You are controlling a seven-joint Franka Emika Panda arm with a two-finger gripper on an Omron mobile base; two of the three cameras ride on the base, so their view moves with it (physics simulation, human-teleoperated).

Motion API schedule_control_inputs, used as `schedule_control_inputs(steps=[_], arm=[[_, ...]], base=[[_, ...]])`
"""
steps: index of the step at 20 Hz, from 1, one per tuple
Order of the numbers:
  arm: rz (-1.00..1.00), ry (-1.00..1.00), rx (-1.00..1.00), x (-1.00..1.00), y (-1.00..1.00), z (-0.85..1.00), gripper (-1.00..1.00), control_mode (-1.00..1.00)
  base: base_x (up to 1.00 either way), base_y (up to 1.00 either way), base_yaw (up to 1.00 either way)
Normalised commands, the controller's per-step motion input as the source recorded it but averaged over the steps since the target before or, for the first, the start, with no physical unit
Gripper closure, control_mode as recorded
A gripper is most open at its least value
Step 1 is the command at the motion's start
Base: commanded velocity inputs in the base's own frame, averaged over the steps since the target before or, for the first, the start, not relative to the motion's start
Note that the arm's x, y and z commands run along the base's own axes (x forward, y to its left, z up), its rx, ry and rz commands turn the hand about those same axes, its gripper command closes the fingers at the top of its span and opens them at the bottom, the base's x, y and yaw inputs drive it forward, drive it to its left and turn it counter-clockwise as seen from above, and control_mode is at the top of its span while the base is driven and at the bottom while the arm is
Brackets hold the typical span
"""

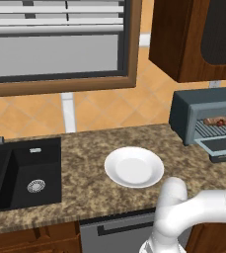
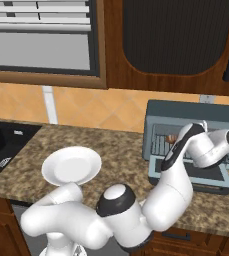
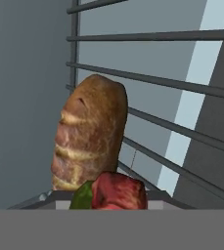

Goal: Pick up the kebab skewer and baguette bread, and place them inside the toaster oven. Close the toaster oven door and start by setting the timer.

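**Bread and skewer on the oven rack**

Nearest us sits a white plate (image 1: 134, 167) on the speckled counter (image 1: 85, 148). Beyond it, our gripper (image 2: 172, 140) reaches into the toaster oven (image 2: 186, 114); we cannot tell what, if anything, its jaws hold. The toaster oven door (image 2: 206, 176) hangs open. Inside, the kebab skewer (image 3: 116, 191) lies before the baguette bread (image 3: 89, 134) on the wire rack (image 3: 182, 127).

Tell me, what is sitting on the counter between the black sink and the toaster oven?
A round white plate, nothing on it, sits on the speckled counter between the sink and the toaster oven. The left base view shows this best.
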Motion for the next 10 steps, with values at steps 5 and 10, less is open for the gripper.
schedule_control_inputs(steps=[5, 10], arm=[[0.00, 0.00, 0.00, 0.07, 0.11, -0.33, 1.00, -1.00], [0.00, 0.00, 0.00, 0.13, 0.16, -0.24, 1.00, -1.00]], base=[[0.00, 0.00, 0.00], [0.00, 0.00, 0.00]])
